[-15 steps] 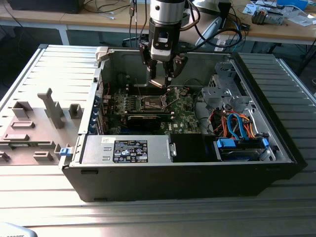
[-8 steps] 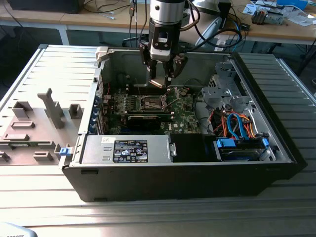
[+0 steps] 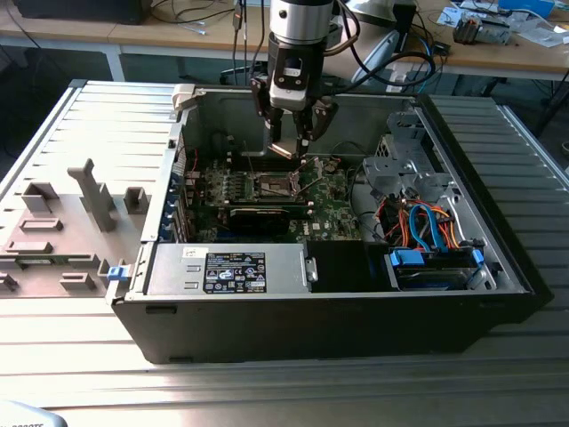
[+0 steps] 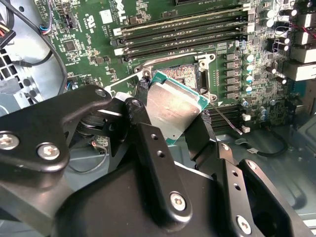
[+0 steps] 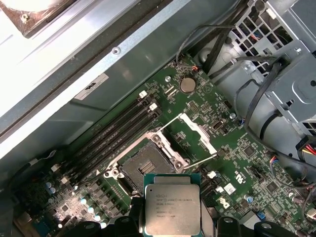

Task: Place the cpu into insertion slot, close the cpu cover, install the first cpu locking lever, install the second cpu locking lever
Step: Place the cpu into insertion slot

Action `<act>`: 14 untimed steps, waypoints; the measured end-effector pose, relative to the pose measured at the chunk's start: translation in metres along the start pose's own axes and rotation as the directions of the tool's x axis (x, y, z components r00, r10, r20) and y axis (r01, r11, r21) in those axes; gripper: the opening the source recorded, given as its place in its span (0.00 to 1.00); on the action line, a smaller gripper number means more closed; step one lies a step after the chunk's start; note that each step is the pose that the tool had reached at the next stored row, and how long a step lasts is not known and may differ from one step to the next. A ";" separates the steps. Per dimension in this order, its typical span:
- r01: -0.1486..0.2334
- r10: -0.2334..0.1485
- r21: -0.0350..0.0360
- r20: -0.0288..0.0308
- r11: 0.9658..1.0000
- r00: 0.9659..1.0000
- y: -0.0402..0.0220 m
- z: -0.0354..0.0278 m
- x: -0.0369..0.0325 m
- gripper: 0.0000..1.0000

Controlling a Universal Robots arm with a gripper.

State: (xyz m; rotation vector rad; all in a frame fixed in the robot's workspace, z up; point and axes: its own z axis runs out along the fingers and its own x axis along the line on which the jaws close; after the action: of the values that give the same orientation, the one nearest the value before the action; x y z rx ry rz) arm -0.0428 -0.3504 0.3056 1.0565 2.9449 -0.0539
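Note:
My gripper (image 3: pixel 292 144) hangs inside the open computer case, shut on the cpu (image 4: pixel 174 104), a flat square chip with a grey metal top. The chip is pinched by its edges between the black fingers (image 4: pixel 143 132) and tilts above the board. In the first wrist view the cpu (image 5: pixel 172 207) sits a little off to one side of the insertion slot (image 5: pixel 145 165), which lies bare. The cpu cover (image 5: pixel 196 129) stands swung open beside the slot. Two thin wire levers (image 5: pixel 200 160) stick out unlatched next to it. The slot (image 3: pixel 276 185) lies just below the gripper in the exterior view.
Long black memory slots (image 5: pixel 116 133) run beside the socket. A drive cage with blue and orange cables (image 3: pixel 427 222) fills the case's end at the exterior view's right. The power supply (image 3: pixel 231 271) lies along the front. The case's metal wall (image 5: pixel 98 64) rises close behind the board.

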 end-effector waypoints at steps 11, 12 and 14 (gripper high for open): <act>-0.014 0.014 0.002 0.001 1.000 1.000 0.0000 0.0001 0.0000 0.55; -0.015 0.015 0.002 0.001 1.000 1.000 0.0000 0.0001 0.0000 0.55; -0.018 0.018 0.003 0.001 1.000 1.000 0.0000 0.0002 0.0000 0.55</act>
State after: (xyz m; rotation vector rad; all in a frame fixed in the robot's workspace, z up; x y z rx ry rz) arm -0.0428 -0.3504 0.3054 1.0827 2.9345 -0.0584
